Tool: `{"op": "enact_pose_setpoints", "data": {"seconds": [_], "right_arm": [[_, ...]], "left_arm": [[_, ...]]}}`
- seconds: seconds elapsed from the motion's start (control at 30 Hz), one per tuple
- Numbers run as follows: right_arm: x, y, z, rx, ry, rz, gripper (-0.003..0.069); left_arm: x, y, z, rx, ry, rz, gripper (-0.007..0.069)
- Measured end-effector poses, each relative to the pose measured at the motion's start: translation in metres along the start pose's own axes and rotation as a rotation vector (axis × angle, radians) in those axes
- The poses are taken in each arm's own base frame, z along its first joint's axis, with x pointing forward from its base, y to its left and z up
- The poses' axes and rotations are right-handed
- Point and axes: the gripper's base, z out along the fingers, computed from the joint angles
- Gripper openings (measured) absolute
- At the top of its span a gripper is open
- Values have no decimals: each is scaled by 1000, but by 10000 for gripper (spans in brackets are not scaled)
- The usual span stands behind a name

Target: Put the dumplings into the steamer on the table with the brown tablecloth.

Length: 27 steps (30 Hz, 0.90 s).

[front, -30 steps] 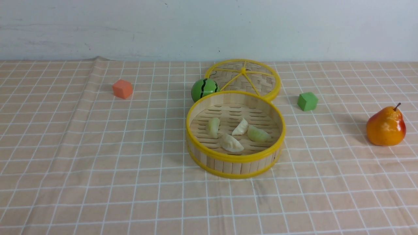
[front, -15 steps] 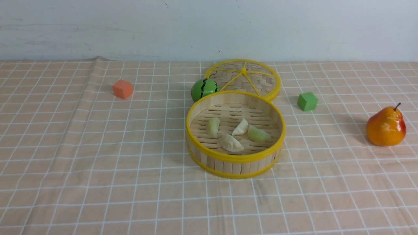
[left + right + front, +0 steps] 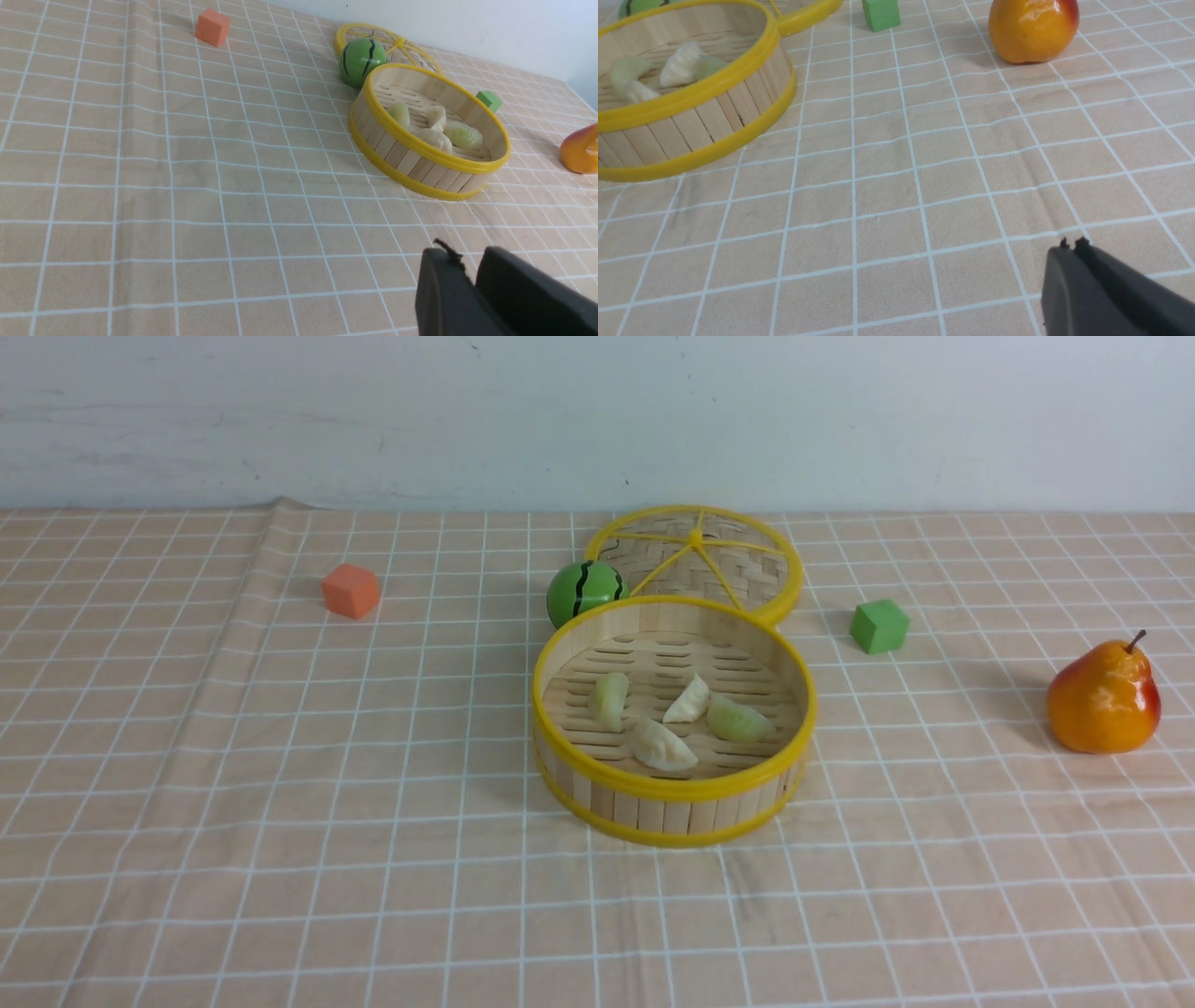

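Note:
The steamer [image 3: 672,791] stands mid-table on the brown tablecloth [image 3: 280,756]. Several dumplings lie on its slatted floor: a pale green one [image 3: 609,698], a cream one [image 3: 688,700], another green [image 3: 738,719] and another cream [image 3: 661,745]. Neither arm appears in the front view. My left gripper [image 3: 469,254] hovers over bare cloth short of the steamer [image 3: 420,163], its fingers drawn almost together and empty. My right gripper [image 3: 1071,245] is shut on nothing, over cloth beside the steamer [image 3: 691,116].
The flat woven lid [image 3: 695,555] lies behind the steamer, with a green striped ball [image 3: 583,590] against both. An orange cube [image 3: 351,590] sits far left, a green cube [image 3: 878,625] to the right, a pear [image 3: 1103,697] at the far right.

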Motion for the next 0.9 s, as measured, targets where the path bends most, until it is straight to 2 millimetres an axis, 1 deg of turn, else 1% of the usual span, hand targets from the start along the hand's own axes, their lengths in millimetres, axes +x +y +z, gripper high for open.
{"op": "enact_pose_setpoints", "data": {"seconds": [0.27,0.37,0.43,0.5,0.53,0.57,0.6,0.63,0.7,0.77,0.8,0.83,0.87,0.9], "right_arm": [[0,0,0,0,0,0,14],[0,0,0,0,0,0,18],[0,0,0,0,0,-1,22],[0,0,0,1,0,-2,25],[0,0,0,1,0,-1,25],[0,0,0,1,0,-1,27],[0,0,0,1,0,-1,27],[0,0,0,1,0,-1,29],[0,0,0,1,0,-1,31],[0,0,0,1,0,-1,31],[0,0,0,1,0,-1,31],[0,0,0,1,0,-1,32],[0,0,0,1,0,-1,33],[0,0,0,1,0,-1,34]], "left_arm": [[0,0,0,0,0,0,108],[-1,-1,2,15,-34,3,104],[0,-2,11,28,-102,17,63],[4,-2,24,22,-199,35,0],[5,-2,25,26,-205,38,-6],[11,0,34,2,-271,44,-14],[12,0,36,5,-281,41,-14],[20,4,45,-34,-328,23,-14],[31,10,54,-82,-360,-15,-14],[43,19,63,-155,-372,-45,-14],[45,20,64,-153,-368,-50,-14],[55,28,70,-225,-357,-49,-14],[58,30,71,-234,-351,-50,-14],[65,35,74,-278,-332,-35,-14]]}}
